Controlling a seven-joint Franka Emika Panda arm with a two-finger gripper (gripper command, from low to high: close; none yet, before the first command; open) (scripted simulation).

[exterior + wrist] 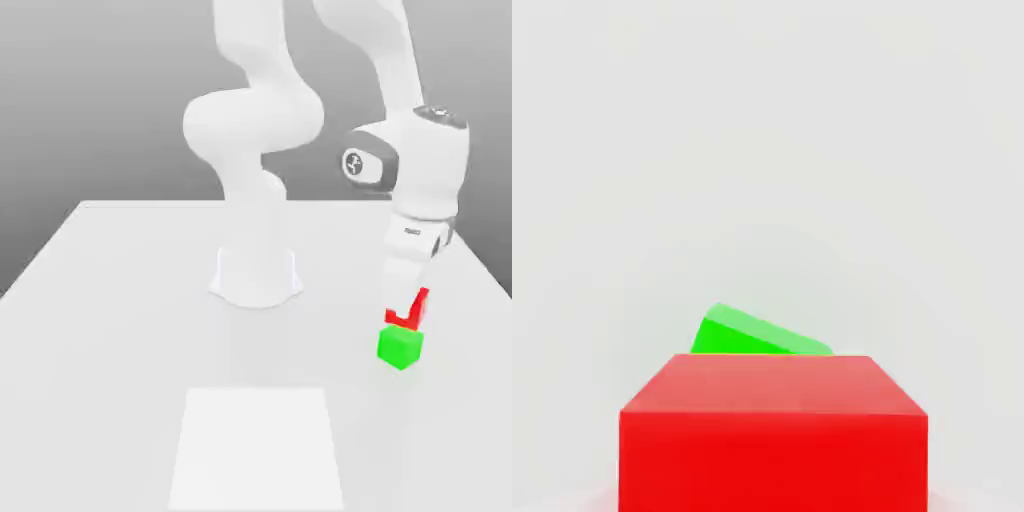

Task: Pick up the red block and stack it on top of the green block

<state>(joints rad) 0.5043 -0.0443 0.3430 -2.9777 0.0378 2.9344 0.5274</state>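
Note:
My gripper [405, 303] is at the exterior view's right, pointing down and shut on the red block [412, 312]. A white finger covers part of the cube. The red block hangs just above the green block [400, 347], which rests on the white table, and the two look nearly touching. In the hand view the red block [772, 430] is close and large, and a slice of the green block [757, 335] shows just beyond its far edge.
The arm's white base [256, 275] stands mid-table, to the left of the blocks in the exterior view. A brighter white rectangle [255, 445] lies flat on the table [110, 300] near its front edge.

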